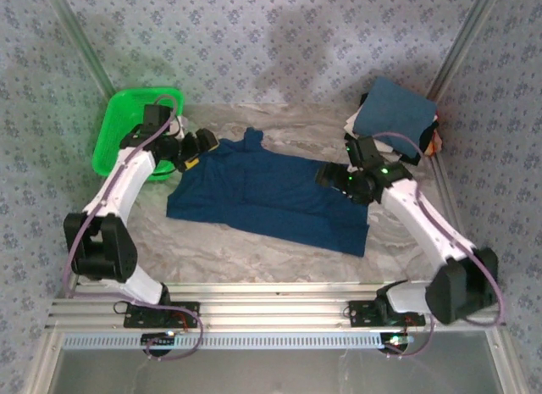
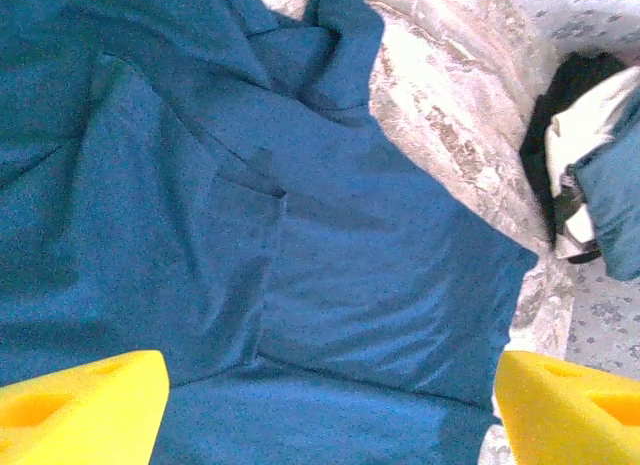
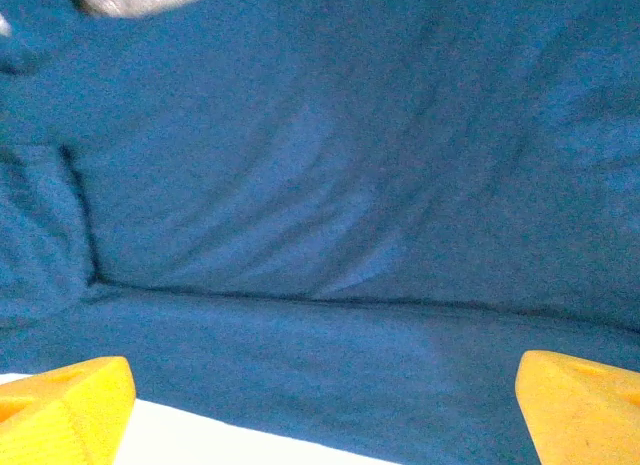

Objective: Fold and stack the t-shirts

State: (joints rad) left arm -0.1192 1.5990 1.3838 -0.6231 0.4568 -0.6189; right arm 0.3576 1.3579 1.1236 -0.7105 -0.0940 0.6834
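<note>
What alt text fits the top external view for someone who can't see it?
A teal-blue t-shirt lies spread across the marbled table, with the left gripper at its far-left corner and the right gripper over its right side, both open. A green basket sits far left; a pile of folded shirts sits far right.
</note>
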